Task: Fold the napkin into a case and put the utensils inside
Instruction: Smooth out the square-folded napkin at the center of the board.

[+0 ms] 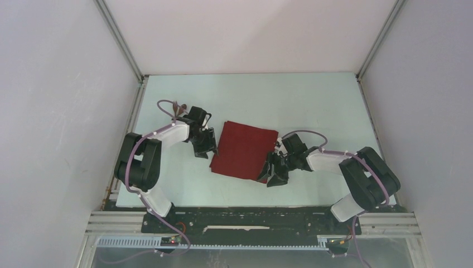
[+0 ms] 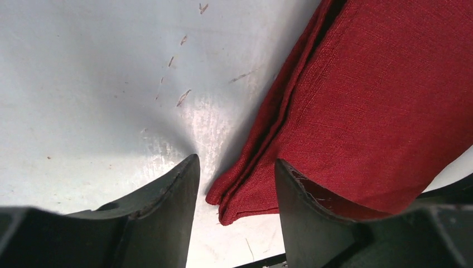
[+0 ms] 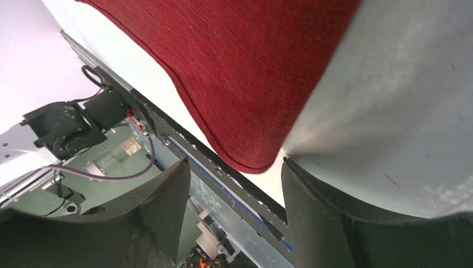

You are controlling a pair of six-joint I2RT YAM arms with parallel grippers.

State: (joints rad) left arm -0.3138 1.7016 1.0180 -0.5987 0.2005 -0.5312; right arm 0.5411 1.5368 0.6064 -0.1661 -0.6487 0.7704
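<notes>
Where the left pincer (image 2: 237,167) stands half open, a corner of the folded napkin (image 1: 245,149) lies ungripped between its fingers. The right pincer (image 3: 234,164), also parted and empty, hides the near right corner from above. Bare surface (image 1: 312,100) lies beyond.

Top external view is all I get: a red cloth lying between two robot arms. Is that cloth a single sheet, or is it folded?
Observer: Folded. In the left wrist view the edge of the napkin shows several stacked layers.
Operator: Is the left arm pinching it?
Observer: No. The left fingers stand apart, with the napkin's corner in the gap between them and not clamped.
Operator: And the right arm?
Observer: The right fingers are apart too. A rounded napkin corner lies just ahead of their gap, not gripped.
</notes>
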